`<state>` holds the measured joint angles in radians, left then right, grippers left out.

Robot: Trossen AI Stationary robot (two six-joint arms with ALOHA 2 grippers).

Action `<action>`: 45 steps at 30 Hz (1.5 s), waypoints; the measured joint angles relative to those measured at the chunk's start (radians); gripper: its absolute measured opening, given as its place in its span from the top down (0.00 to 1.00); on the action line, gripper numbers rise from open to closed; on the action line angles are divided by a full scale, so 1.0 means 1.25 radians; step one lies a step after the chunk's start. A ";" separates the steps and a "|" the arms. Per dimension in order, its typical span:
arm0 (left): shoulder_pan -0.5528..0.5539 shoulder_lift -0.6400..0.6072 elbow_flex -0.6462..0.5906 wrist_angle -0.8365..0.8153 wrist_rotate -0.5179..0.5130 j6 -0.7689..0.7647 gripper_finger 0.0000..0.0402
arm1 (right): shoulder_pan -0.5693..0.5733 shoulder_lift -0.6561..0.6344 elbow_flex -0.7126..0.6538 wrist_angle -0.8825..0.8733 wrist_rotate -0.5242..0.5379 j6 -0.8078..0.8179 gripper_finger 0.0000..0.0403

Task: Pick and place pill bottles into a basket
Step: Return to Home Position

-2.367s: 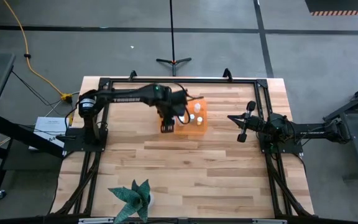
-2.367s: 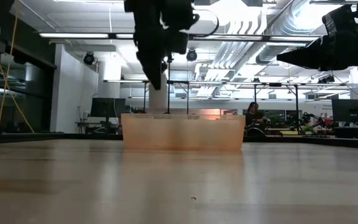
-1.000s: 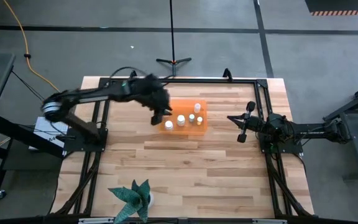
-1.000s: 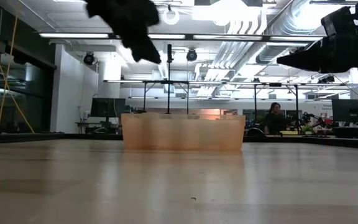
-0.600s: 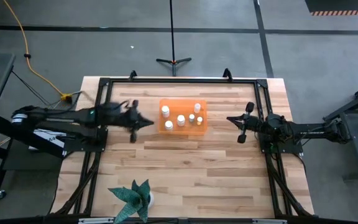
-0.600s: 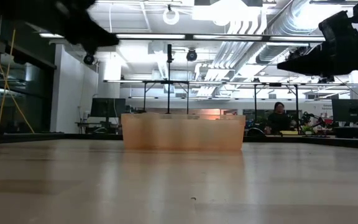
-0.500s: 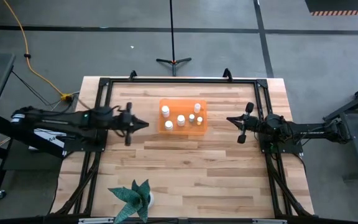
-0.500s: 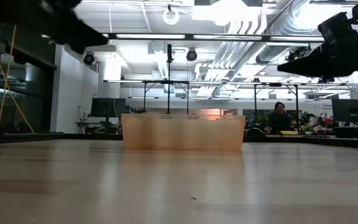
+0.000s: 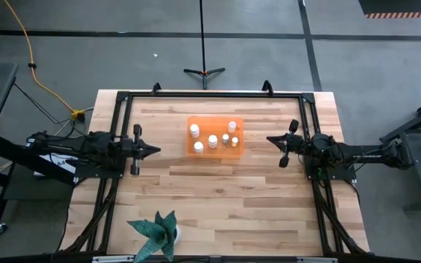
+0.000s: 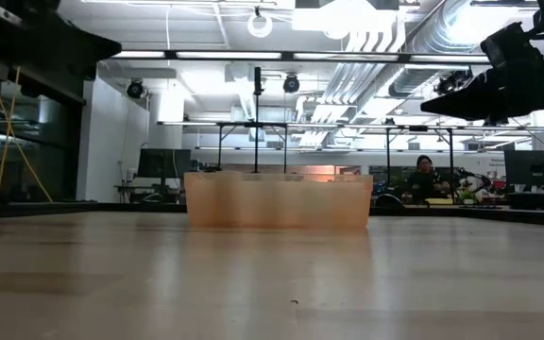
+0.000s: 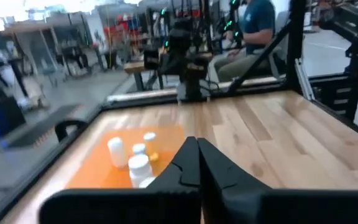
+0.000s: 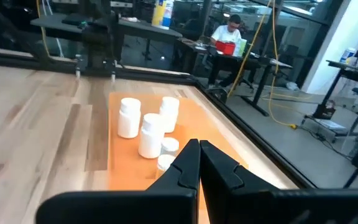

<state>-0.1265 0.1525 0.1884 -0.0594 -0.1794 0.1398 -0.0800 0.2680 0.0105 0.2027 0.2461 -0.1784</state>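
Orange basket [image 9: 221, 151] mid-table on pale wood table [image 9: 218, 197], six pill bottles [image 9: 213, 139] standing inside, left gripper [image 9: 156, 150] and right gripper [image 9: 270, 139] flanking it, both clamped closed on nothing.

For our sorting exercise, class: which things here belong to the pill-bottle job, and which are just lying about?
Job: pill bottles inside the orange basket; left gripper and right gripper, both shut, at opposite sides of the table.
Lying about: potted plant on the table; stand and yellow cable beyond it.
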 joint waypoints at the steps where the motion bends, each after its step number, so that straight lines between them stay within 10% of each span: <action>1: 0.000 -0.012 -0.011 0.014 0.003 0.015 0.95 | -0.005 0.000 0.000 0.002 -0.012 0.004 1.00; 19: 0.002 -0.116 -0.114 0.000 -0.012 -0.037 0.91 | -0.029 -0.058 0.000 -0.042 -0.219 0.090 1.00; 38: 0.001 -0.117 -0.119 0.004 0.076 -0.033 0.94 | -0.028 -0.204 -0.001 -0.135 -0.249 0.151 1.00; 45: 0.002 -0.117 -0.119 0.004 0.068 -0.012 0.78 | -0.028 -0.204 -0.001 -0.138 -0.246 0.142 1.00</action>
<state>-0.1246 0.0067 0.0395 -0.0540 -0.0948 0.1253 -0.1150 0.0132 0.0097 0.0307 -0.0620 -0.0010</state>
